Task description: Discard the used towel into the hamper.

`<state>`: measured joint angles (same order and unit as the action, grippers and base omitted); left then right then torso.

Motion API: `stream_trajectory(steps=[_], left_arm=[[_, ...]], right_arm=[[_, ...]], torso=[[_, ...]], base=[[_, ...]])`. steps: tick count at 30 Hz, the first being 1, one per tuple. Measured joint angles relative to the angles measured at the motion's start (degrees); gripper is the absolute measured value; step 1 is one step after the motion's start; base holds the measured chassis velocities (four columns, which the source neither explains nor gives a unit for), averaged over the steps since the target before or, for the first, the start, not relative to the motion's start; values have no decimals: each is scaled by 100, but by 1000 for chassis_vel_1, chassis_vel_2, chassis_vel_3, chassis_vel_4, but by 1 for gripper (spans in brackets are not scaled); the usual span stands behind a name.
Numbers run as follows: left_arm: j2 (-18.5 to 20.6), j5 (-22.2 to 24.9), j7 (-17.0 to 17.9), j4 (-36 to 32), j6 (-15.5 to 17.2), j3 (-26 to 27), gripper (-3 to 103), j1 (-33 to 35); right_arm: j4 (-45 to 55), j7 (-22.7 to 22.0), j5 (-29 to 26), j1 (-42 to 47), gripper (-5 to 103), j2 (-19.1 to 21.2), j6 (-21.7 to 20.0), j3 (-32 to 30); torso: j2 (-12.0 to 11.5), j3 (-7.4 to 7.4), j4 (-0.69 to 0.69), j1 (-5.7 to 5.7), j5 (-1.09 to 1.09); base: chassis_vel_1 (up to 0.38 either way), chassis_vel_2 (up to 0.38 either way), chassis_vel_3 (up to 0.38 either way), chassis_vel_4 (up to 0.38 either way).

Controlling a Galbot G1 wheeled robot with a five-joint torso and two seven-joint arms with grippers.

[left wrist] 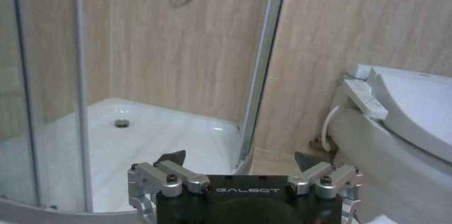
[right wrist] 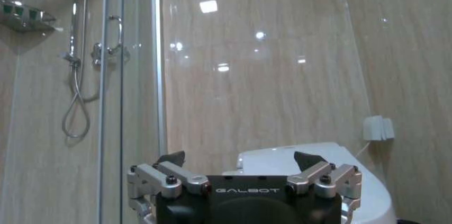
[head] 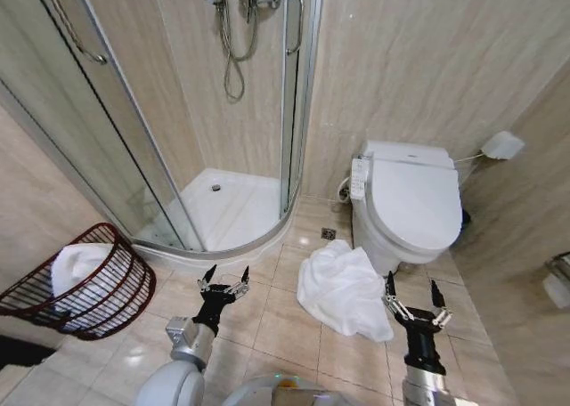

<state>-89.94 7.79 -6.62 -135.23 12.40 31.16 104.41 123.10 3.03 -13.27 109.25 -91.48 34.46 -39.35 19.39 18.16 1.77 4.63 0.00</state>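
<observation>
1 white towel [head: 343, 290] lies crumpled on the floor beside the toilet [head: 405, 201]; 1 hamper [head: 85, 281] holds white cloth. Left end effector [head: 223, 279] and right end effector [head: 414, 297]: 2, both released, empty.

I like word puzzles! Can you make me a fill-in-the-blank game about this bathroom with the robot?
1. The crumpled white towel lies on the tiled ____.
2. The round dark reddish-brown wire hamper already holds something ____ in colour.
3. The towel on the tiles lies right beside the white ____.
4. Both the left gripper and the right gripper have their fingers ____.

Missing words: floor; white; toilet; open
</observation>
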Motion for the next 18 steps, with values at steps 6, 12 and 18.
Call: stream_trajectory(steps=[6, 12, 18], left_arm=[[0, 0, 0, 0, 0, 0, 100, 0], [0, 0, 0, 0, 0, 0, 100, 0], [0, 0, 0, 0, 0, 0, 100, 0]], right_arm=[[-7, 2, 2, -1, 100, -2, -5, -4], [-30, 2, 8, -1, 100, -5, -5, -8], [-43, 0, 12, -9, 100, -10, -15, -9]], torso=[[-126, -83, 0, -43, 0], [-167, -117, -2, -50, 0], [-164, -116, 0, -48, 0]], base=[[-17, -15, -19, -18], [-47, -46, -53, -39], [0, 0, 0, 0]])
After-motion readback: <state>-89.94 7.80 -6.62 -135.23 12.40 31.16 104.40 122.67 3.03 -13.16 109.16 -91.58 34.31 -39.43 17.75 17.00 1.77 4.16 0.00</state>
